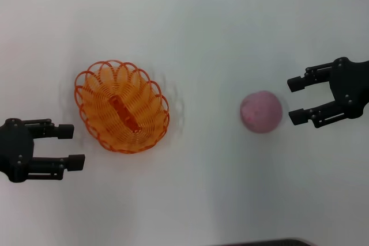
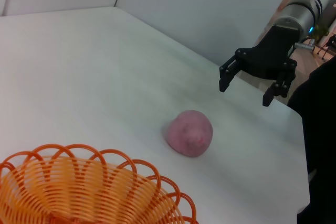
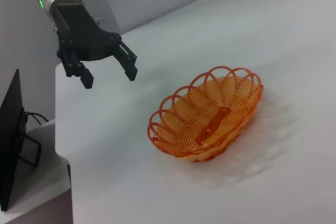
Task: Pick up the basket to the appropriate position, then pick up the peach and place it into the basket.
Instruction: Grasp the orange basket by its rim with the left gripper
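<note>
Basket [image 1: 122, 106] upright on white table [image 1: 202, 33], left of centre; long axis diagonal, far-left to near-right, bottom strip along it. Peach [image 1: 262, 111] well apart to the right. Left gripper [image 1: 70, 147] just beside basket's left rim, jaws open, empty. Right gripper [image 1: 295, 99] just right of peach, jaws open, not touching

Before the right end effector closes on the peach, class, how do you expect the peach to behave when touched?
The peach looks round and sits free on the flat white table, so a nudge would probably roll it. The open right end effector is beside it, not touching. Its matte, fuzzy-looking skin likely grips well.
</note>
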### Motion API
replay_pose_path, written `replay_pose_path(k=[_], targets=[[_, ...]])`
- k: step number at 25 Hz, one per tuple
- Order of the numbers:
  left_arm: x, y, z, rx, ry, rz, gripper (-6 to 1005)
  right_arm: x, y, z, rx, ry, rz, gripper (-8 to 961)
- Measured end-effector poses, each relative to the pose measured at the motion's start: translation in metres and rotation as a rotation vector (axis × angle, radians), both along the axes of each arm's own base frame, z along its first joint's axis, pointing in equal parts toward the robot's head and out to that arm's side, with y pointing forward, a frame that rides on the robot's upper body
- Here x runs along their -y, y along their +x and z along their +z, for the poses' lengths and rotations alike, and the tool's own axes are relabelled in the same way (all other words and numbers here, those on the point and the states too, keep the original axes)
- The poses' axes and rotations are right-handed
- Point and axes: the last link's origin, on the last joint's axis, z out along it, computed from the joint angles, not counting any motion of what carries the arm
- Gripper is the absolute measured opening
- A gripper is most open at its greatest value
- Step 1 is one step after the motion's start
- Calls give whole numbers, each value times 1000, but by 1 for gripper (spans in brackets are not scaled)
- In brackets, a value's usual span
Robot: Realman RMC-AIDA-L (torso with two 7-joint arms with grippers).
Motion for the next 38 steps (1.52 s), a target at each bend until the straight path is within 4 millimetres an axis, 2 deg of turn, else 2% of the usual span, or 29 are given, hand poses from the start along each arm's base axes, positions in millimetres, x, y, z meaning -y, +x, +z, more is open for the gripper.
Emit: replay_pose_path(k=[12,16,18,21,28,33,36,38], targets=[[-1,0,-3,3,-3,17,798,-4,-2,-3,28,-8,4,833],[-8,4,-2,2,0,47,799,-6,-2,-5,45,-19,5,834],[-22,6,-1,-16,16,116,799,-6,-3,-5,47,-21,8,834],[-53,16,2,-70,37,250,799,-8,-3,-5,53,-13,18,833],[-110,64,6,-204,73,255,799,-14,-7,-10,74,-14,47,833],[-137,96,-6,-417,77,226,784,-17,-11,-14,85,-16,63,832],[-147,114,-21,-566,63,182,772,-17,-11,-16,91,-18,68,832],[-151,119,-31,-654,68,179,764,-18,-11,-17,93,-17,68,832]])
